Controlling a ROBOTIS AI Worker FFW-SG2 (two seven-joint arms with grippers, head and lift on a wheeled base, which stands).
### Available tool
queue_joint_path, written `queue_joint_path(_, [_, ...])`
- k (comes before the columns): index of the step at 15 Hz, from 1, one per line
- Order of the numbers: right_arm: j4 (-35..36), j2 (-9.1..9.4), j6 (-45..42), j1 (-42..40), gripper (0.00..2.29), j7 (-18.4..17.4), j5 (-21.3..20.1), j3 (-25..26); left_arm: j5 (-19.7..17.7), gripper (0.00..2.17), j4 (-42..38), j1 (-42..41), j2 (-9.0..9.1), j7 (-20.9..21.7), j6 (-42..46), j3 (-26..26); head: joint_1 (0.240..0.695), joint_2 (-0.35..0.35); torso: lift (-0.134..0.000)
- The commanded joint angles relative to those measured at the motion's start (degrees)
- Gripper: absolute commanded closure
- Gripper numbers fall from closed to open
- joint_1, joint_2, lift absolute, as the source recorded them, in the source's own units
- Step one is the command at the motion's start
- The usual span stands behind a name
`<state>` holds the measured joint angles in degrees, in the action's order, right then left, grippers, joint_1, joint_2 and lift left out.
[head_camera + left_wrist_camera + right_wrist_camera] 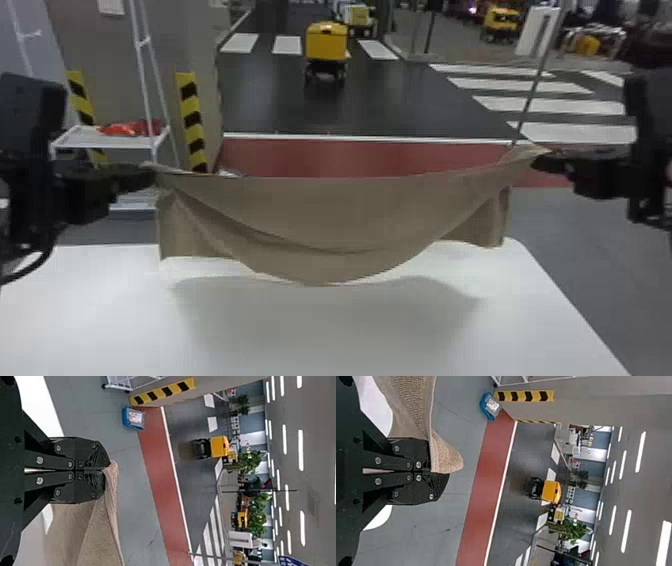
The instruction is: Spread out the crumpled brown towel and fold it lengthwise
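Brown towel [345, 212] hangs largely spread mid-frame, left gripper [150, 176] and right gripper [537, 161] closed on its upper corners; lengthwise fold appears outstanding.

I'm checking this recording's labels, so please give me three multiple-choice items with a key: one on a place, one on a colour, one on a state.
1. Where is the brown towel?
A) Lying flat on the table
B) Hanging between the left gripper and the right gripper
C) On the floor

2. What colour is the tabletop?
A) White
B) Black
C) Red

3. How are the left gripper's fingers?
A) Spread wide
B) Closed, but empty
C) Closed on the towel

Key:
1. B: the towel sags above the table, one end at each gripper.
2. A: the surface beneath the towel is white.
3. C: the fingers meet at the towel's edge.
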<state>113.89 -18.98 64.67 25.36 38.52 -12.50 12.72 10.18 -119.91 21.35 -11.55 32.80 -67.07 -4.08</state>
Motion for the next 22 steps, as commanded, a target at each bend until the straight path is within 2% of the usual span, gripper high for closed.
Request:
queue_joint_path(1, [5.2, -1.59, 1.04, -5.06, 1.47, 0.16, 2.92, 2.92, -0.86, 1.79, -4.19, -4.39, -1.37, 0.51, -0.04, -2.07, 0.432, -0.108, -0.124])
queue_joint_path(2, [9.51, -2.12, 0.86, -10.95, 1.47, 0.33, 4.41, 5.47, -1.12, 1.79, -7.8, -9.4, -1.64, 1.31, 0.13, -4.0, 0.43, -0.11, -0.124])
queue_joint_path(4, [15.13, -2.03, -2.65, -22.46, 1.47, 1.21, 5.47, 7.93, -1.65, 1.79, -12.72, -20.47, -1.64, 2.01, 4.18, -8.4, 0.477, -0.11, -0.124])
queue_joint_path(6, [19.88, -0.36, -11.62, -33.89, 1.47, 1.74, 6.43, 9.86, -2.62, 1.79, -16.15, -30.93, -0.76, 1.92, 12.79, -12.35, 0.553, -0.1, -0.124])
queue_joint_path(7, [21.11, 0.78, -14.08, -37.58, 1.47, 2.27, 6.7, 10.48, -3.67, 1.79, -16.85, -34.88, -0.58, 1.92, 15.6, -14.02, 0.625, -0.081, -0.124])
queue_joint_path(9, [22.25, 1.93, -15.66, -43.2, 1.47, 4.9, 7.49, 12.06, -4.64, 1.79, -17.11, -41.48, -0.67, 2.8, 22.28, -16.31, 0.685, -0.058, -0.124])
queue_joint_path(11, [22.16, 1.84, -21.99, -49.36, 1.47, 6.92, 6.96, 13.11, -4.29, 1.79, -16.24, -46.05, -0.76, 4.47, 25.45, -17.45, 0.695, -0.037, -0.124])
queue_joint_path(13, [20.76, 1.58, -24.1, -52.43, 1.47, 11.05, 6.7, 13.99, -3.14, 1.79, -14.21, -48.51, -1.2, 6.05, 27.55, -18.33, 0.695, -0.029, -0.124])
queue_joint_path(16, [18.3, 1.4, -30.6, -54.81, 1.47, 19.32, 8.19, 18.39, -1.3, 1.79, -12.54, -51.06, -2.08, 6.67, 27.55, -19.73, 0.695, 0.004, -0.124])
queue_joint_path(19, [17.33, 1.14, -33.59, -56.12, 1.47, 23.62, 8.45, 22.61, 0.28, 1.78, -12.46, -52.64, -2.43, 7.37, 27.55, -21.49, 0.695, 0.024, -0.124])
queue_joint_path(22, [15.48, 0.7, -37.64, -56.48, 1.47, 29.69, 7.93, 25.6, 2.39, 1.78, -11.93, -54.48, -3.22, 7.63, 27.55, -22.02, 0.695, 0.03, -0.124])
